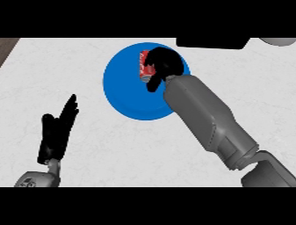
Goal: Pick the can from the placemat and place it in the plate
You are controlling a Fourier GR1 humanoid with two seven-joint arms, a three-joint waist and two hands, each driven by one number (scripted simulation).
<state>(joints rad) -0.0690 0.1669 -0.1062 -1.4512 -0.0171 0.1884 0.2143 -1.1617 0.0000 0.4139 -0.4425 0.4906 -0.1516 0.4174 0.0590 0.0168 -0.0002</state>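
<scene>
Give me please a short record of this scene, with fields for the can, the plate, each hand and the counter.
can: red can, over the blue plate, mostly hidden by the right hand
plate: blue plate, on the white counter
right hand: right hand, curled round the can above the plate
left hand: left hand, open, fingers up, resting at the lower left
task stage: can at the plate, hand not yet released

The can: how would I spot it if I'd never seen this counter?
Find the big blue plate on the white counter. Over its upper part the right hand curls round a small red can. It is the only red thing there, peeking out left of the black fingers.
</scene>
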